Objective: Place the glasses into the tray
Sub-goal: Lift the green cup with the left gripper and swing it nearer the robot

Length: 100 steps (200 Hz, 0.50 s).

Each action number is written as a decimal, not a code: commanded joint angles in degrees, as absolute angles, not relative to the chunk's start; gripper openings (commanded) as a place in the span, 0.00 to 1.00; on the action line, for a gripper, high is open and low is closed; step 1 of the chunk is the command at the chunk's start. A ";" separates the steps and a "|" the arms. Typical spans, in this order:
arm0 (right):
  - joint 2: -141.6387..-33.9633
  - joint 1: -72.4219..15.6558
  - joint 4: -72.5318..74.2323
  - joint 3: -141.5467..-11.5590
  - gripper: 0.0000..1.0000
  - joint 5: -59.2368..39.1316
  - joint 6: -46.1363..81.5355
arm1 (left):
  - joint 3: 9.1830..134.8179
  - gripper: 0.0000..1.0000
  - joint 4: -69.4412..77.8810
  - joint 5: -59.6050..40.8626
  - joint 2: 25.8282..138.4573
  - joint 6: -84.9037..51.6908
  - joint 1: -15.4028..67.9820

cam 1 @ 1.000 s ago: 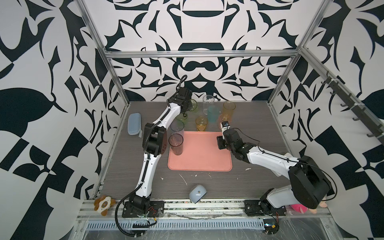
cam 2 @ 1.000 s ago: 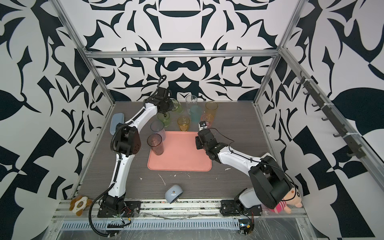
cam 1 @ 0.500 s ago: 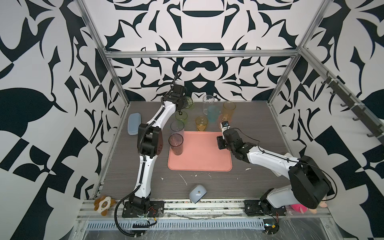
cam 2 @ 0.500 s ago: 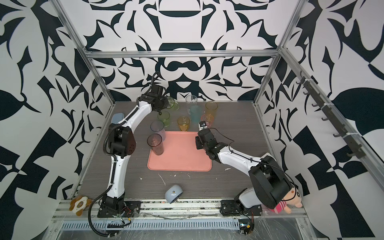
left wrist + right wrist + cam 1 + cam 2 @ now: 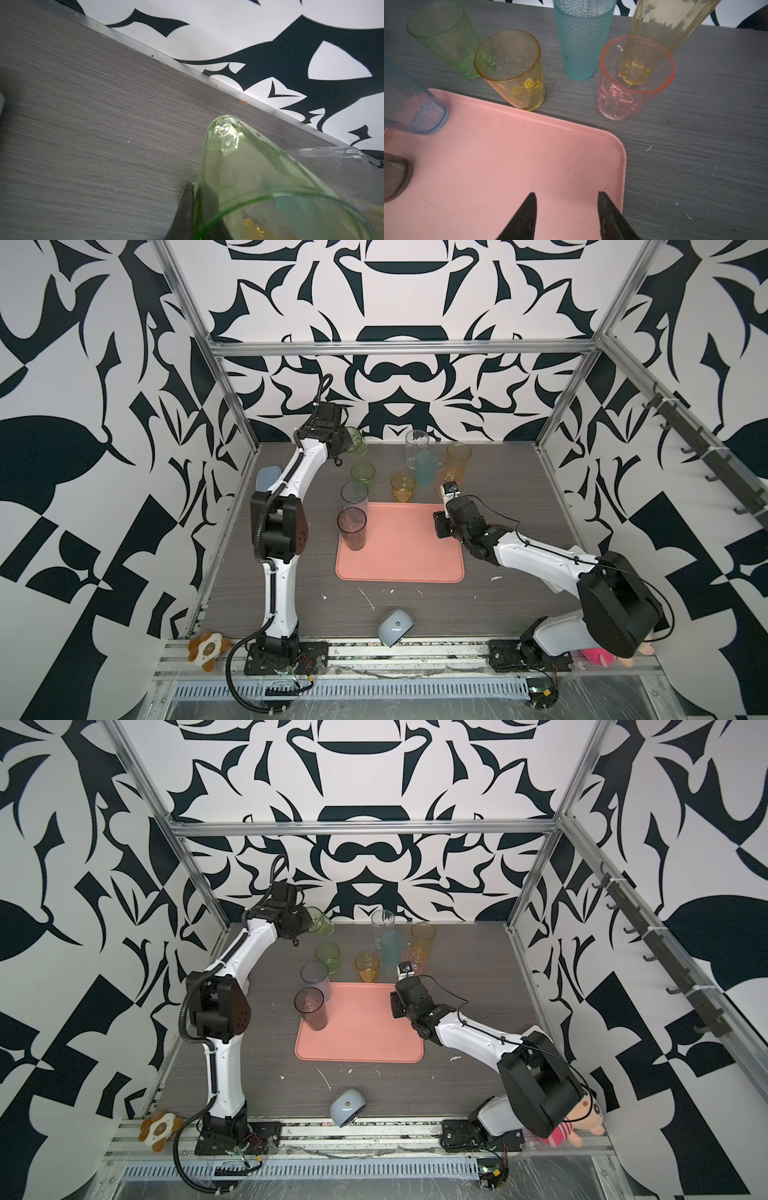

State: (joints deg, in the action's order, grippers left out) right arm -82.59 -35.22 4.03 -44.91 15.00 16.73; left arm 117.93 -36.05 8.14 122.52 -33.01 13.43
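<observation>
The left pincer grips a tilted green glass well behind the tray. The right pincer hangs half-open, empty, over its far right corner; a grey glass stands inside it.

A pale-blue rounded object lies at the near edge of the grey table; a pale-blue oblong box sits far left; a brown plush toy and a pink doll rest at the near corners.
</observation>
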 commanded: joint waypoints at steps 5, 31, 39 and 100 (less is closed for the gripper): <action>-81.83 -35.03 4.92 -47.19 0.50 14.92 17.04 | 115.59 0.00 -38.31 8.65 115.93 -32.87 12.12; -81.65 -35.05 4.92 -47.16 0.50 14.50 17.39 | 113.80 0.00 -42.31 10.70 112.11 -32.55 11.04; -81.57 -35.07 4.90 -47.09 0.50 14.40 17.34 | 113.38 0.00 -43.64 11.47 111.04 -32.27 10.83; -81.48 -35.06 4.48 -47.39 0.51 14.06 17.64 | 108.07 0.00 -53.21 14.91 102.26 -30.70 10.29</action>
State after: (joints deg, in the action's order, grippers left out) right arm -82.59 -35.22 4.01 -44.95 13.96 16.82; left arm 109.95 -47.07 12.91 106.56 -31.59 10.61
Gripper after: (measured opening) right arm 0.505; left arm 0.100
